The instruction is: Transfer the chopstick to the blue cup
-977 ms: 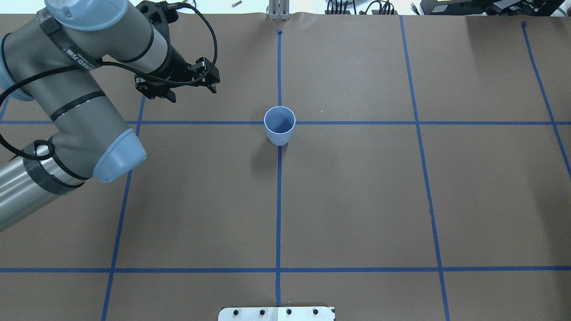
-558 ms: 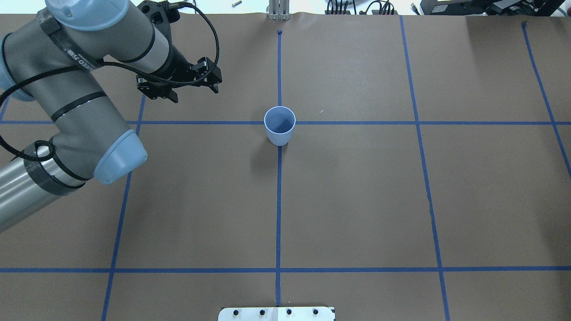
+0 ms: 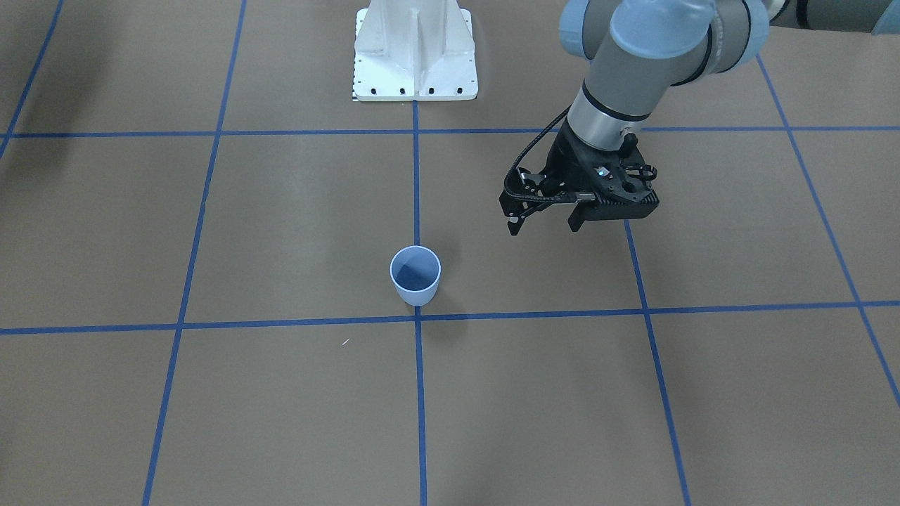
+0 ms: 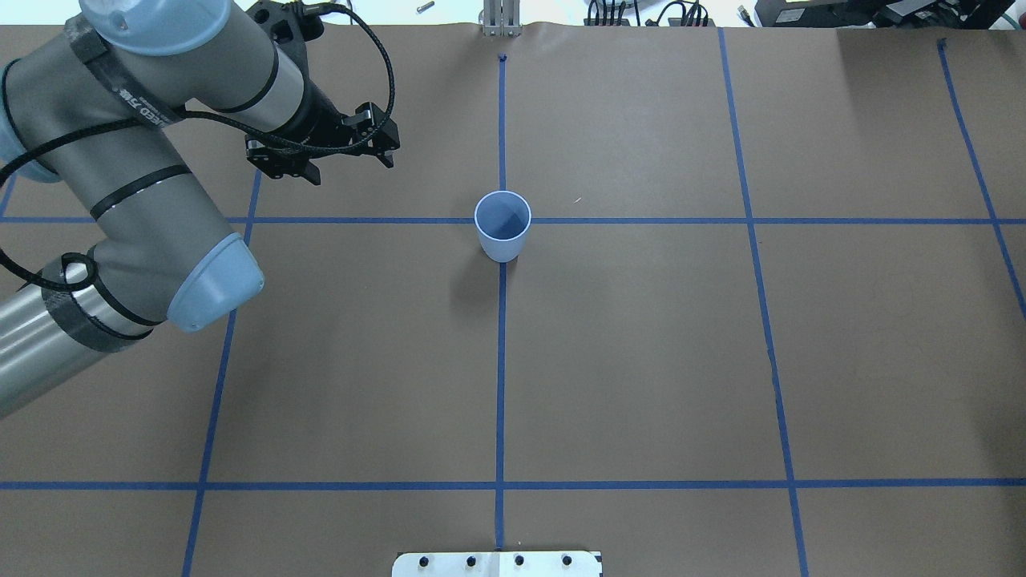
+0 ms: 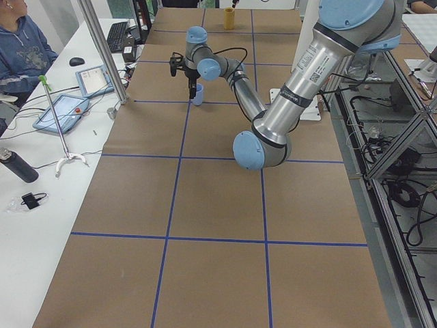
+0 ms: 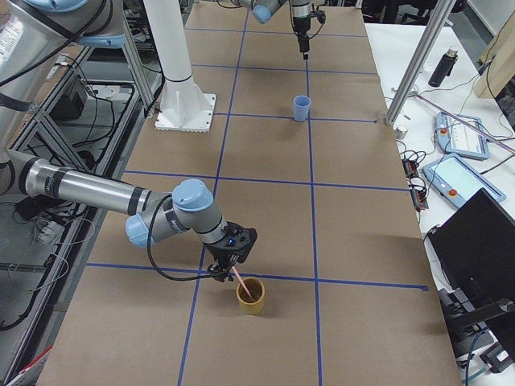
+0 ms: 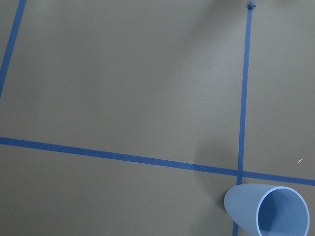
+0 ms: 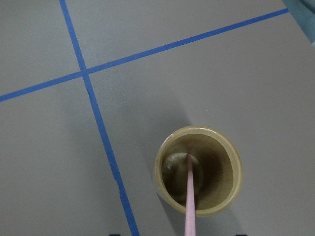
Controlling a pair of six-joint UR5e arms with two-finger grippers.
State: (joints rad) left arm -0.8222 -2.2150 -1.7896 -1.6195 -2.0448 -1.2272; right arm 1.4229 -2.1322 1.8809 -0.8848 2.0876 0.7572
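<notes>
The blue cup (image 4: 502,226) stands upright and empty on a tape crossing at the table's middle; it also shows in the front view (image 3: 415,275) and the left wrist view (image 7: 268,211). My left gripper (image 4: 346,167) hovers open and empty, to the left of the cup and apart from it (image 3: 545,226). The pale pink chopstick (image 8: 190,196) stands in a yellow cup (image 8: 199,169), its tip on the cup's bottom. My right gripper (image 6: 228,269) is just over that yellow cup (image 6: 250,295), at the stick's upper end; it is still open, but I cannot tell whether it is closing.
The robot's white base plate (image 3: 415,49) stands on the near side of the blue cup. Blue tape lines grid the brown table cover. A side table with tablets (image 5: 61,113) and a seated person (image 5: 20,51) lies past the far edge.
My left gripper has drifted slightly right, toward the blue cup. The cup has not moved.
</notes>
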